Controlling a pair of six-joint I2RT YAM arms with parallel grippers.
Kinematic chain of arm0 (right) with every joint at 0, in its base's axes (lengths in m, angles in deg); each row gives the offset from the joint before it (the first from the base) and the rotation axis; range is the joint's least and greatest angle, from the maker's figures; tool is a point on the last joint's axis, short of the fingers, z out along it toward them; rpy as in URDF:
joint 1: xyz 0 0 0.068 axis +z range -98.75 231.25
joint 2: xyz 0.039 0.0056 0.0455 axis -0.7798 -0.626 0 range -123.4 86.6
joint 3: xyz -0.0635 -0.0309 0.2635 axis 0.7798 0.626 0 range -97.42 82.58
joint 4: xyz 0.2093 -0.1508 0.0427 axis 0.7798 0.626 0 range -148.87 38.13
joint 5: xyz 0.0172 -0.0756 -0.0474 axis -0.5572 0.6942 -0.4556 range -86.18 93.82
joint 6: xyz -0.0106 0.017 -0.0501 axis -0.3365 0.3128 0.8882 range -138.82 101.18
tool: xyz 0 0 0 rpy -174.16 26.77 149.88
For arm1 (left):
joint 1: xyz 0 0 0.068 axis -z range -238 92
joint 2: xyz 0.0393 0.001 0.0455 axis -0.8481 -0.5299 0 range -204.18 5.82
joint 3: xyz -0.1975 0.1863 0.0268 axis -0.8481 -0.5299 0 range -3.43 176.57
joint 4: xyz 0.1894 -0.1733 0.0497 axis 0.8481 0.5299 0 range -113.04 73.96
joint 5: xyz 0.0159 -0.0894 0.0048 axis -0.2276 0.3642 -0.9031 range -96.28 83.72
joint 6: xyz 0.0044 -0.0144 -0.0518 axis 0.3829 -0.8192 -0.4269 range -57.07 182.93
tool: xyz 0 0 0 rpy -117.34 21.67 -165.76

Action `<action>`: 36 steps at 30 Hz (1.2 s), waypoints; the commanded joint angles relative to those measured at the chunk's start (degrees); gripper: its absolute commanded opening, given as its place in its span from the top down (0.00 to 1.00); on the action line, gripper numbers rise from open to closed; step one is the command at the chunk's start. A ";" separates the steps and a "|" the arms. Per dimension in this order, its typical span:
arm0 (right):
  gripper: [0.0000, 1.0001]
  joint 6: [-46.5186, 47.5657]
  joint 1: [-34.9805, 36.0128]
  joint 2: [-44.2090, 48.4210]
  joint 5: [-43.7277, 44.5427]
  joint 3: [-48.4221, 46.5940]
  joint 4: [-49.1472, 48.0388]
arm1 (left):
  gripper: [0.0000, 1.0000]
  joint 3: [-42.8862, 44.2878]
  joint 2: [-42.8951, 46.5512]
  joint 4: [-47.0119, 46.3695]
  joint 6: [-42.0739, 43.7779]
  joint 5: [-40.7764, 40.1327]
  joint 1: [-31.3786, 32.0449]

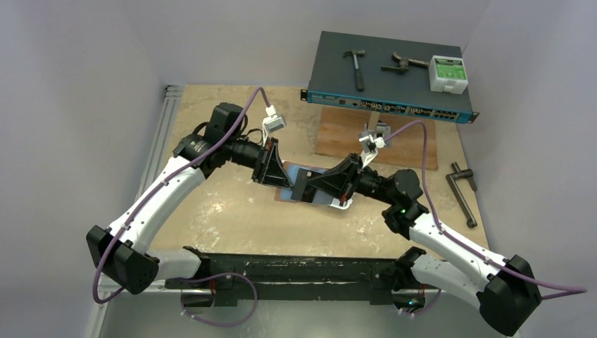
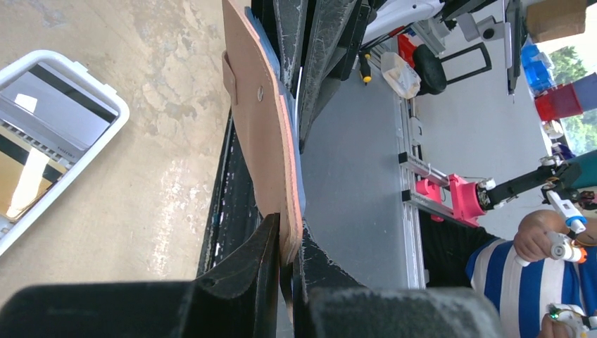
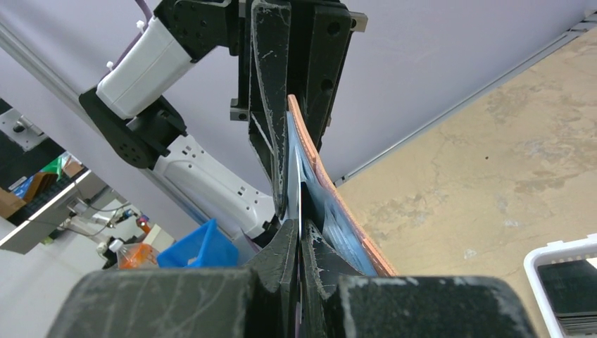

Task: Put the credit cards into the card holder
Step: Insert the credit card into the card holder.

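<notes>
Worn plywood table [image 1: 232,211], a network switch [image 1: 394,88] at its far edge with a hammer [image 1: 357,69] lying on top. Mid-table the two arms meet. The left gripper [image 2: 285,238] is pinched tight on the lower edge of the brown card holder [image 2: 257,141], which is held up on edge with its snap showing — the right gripper [image 3: 300,229] is pressed together on a thin dark card [image 3: 293,162] lying against the holder's blue inner side. More cards [image 2: 63,113] lie in the white tray [image 2: 120,105] on the table just beside — grey, black and yellow.
</notes>
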 commanded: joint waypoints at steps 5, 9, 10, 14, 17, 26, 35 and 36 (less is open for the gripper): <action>1.00 0.73 -0.19 0.65 5.87 -2.61 -4.92 | 1.00 -3.24 2.29 -11.03 -10.37 2.93 1.43; 1.00 0.81 -0.15 0.20 5.60 -2.76 -4.93 | 0.97 -3.11 2.57 -11.98 -11.12 2.21 1.69; 1.00 0.81 -0.08 0.13 5.53 -2.76 -4.88 | 0.95 -3.05 2.61 -12.06 -11.33 2.20 1.70; 1.00 0.81 0.03 -0.39 5.58 -2.80 -4.80 | 0.92 -3.21 2.84 -12.58 -11.70 2.34 1.85; 1.00 0.86 0.32 -0.75 5.90 -3.02 -4.79 | 0.88 -3.31 2.92 -12.89 -11.90 2.29 2.11; 1.00 1.41 1.37 -2.35 7.39 -4.02 -3.13 | 0.79 -3.57 2.79 -12.86 -11.20 2.82 3.15; 0.81 1.76 2.22 -3.82 6.75 -7.31 2.87 | 1.00 -3.52 2.97 -12.26 -10.04 2.77 3.14; 0.78 2.35 2.18 -3.47 6.91 -7.61 4.91 | 1.00 -3.37 3.17 -11.98 -9.85 2.62 3.08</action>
